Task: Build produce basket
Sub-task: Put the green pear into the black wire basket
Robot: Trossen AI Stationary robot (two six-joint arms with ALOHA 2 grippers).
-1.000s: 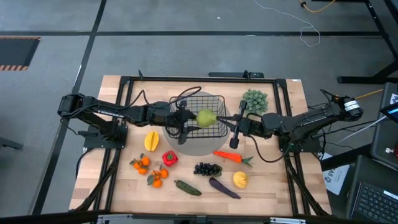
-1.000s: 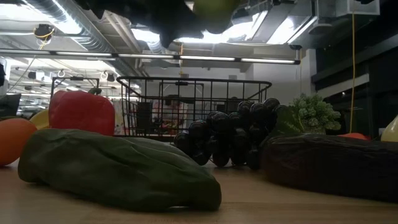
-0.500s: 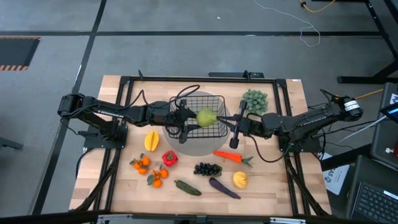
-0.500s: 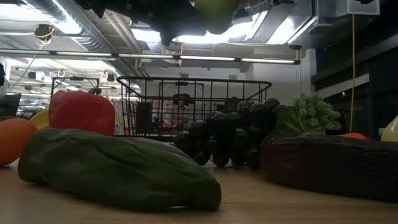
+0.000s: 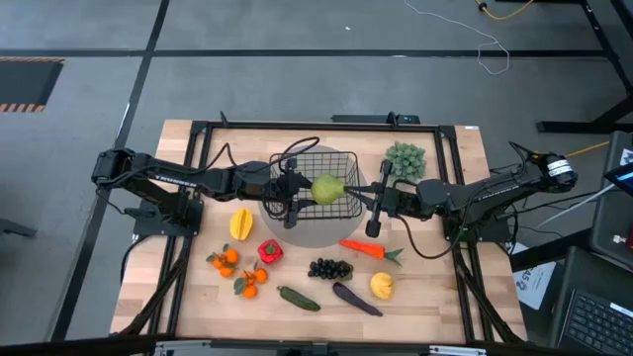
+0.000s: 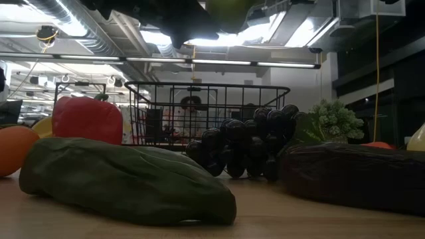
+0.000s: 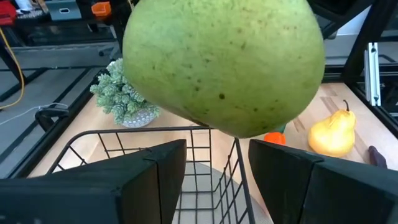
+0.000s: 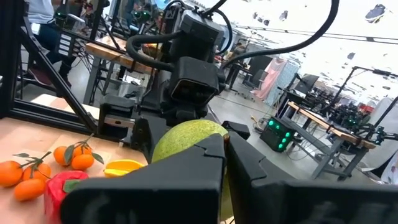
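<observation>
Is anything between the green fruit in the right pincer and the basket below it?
Nothing visible. The right pincer holds the green fruit above the open-topped basket, whose inside looks bare. The left pincer waits part open over the basket.

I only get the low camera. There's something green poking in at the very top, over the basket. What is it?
Observer: It's a green pear. The right gripper holds it in the air above the basket.
Operator: Where's the other arm? I can't find it.
Observer: The left gripper is part open with nothing in it. It waits over the basket, pointing at the pear.
Operator: Is the basket sitting right on the wood?
Observer: No, there is a grey round disc under it, and its edge sticks out on the near side.
</observation>
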